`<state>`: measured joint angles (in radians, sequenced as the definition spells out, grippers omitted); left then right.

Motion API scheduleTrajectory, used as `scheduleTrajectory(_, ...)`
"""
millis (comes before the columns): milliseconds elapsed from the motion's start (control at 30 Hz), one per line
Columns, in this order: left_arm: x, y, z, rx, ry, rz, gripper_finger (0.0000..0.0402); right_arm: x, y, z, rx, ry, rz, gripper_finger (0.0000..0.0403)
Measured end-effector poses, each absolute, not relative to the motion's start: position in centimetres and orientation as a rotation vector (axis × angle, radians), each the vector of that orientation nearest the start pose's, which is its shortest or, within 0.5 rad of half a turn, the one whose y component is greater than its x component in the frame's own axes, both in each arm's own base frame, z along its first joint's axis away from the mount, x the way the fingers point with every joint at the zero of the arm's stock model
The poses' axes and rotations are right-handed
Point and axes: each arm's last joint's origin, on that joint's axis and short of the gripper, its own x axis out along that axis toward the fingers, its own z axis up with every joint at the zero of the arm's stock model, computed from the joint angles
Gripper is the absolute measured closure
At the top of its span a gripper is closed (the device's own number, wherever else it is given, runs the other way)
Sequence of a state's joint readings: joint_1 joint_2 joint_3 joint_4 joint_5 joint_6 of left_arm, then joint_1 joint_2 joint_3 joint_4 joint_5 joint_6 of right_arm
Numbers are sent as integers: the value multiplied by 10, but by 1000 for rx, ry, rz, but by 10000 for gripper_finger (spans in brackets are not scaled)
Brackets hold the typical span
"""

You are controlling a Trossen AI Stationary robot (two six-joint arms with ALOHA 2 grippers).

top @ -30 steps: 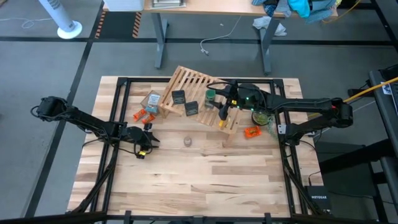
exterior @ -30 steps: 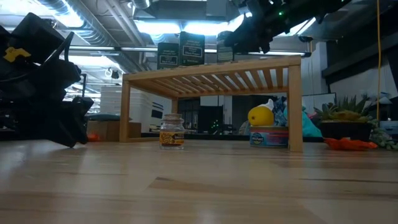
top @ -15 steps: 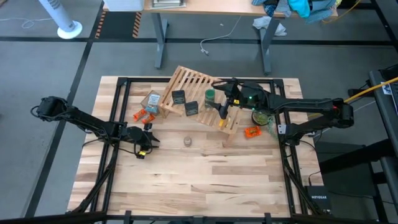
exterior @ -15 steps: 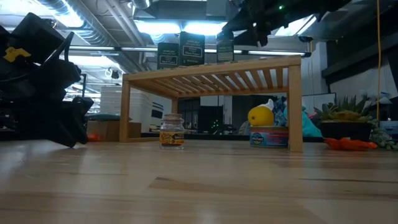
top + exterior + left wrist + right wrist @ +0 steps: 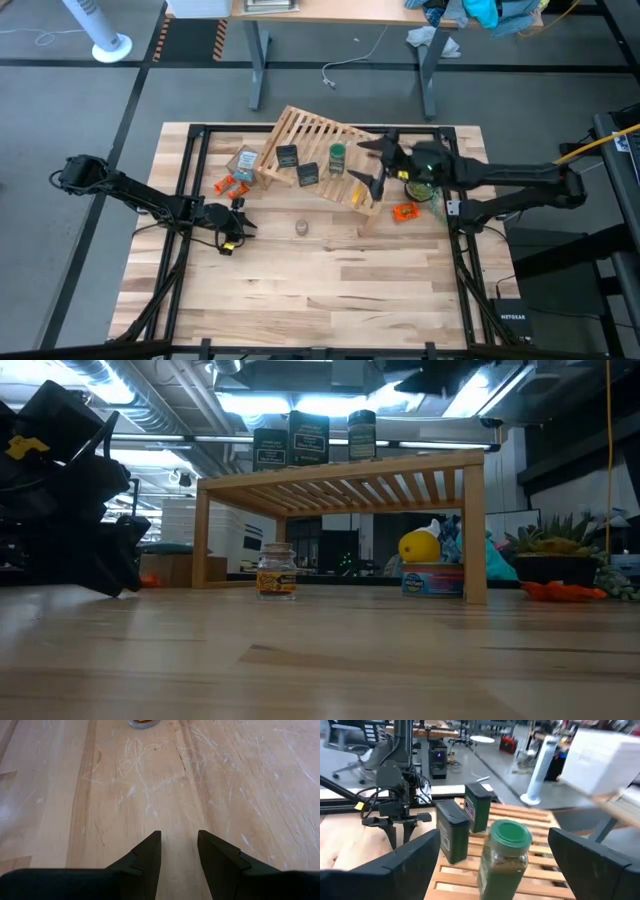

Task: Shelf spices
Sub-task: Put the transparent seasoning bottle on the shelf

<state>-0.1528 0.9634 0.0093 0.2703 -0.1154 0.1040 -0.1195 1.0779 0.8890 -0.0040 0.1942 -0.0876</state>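
Green-lidded and upright, the round jar (image 5: 504,852) stands on the shelf (image 5: 547,880) clear of our right gripper (image 5: 490,857)'s fingers, which are spread wide and touch nothing. Just beyond it stand the two dark jars (image 5: 465,822), side by side on the slats. We judge the release done: we should keep backing off without brushing the lid. Farther off, the left gripper (image 5: 178,857) rests low on the table, fingers partly apart and empty; the small glass jar (image 5: 301,228) lies ahead of its tips, the last to shelve.
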Motion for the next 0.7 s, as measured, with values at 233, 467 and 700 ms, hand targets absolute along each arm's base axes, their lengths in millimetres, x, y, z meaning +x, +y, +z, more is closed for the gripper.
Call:
scheduleTrajectory(233, 134, -17, 94, 191, 676, -71, 279, 233, 19, 334, -155, 200, -334, 27)
scheduleTrajectory(467, 134, -17, 94, 191, 676, -71, 279, 236, 82, 318, -140, 220, -304, 27)
scheduleTrajectory(700, 134, -17, 94, 191, 675, -71, 279, 257, 150, 268, -173, 230, -375, 27)
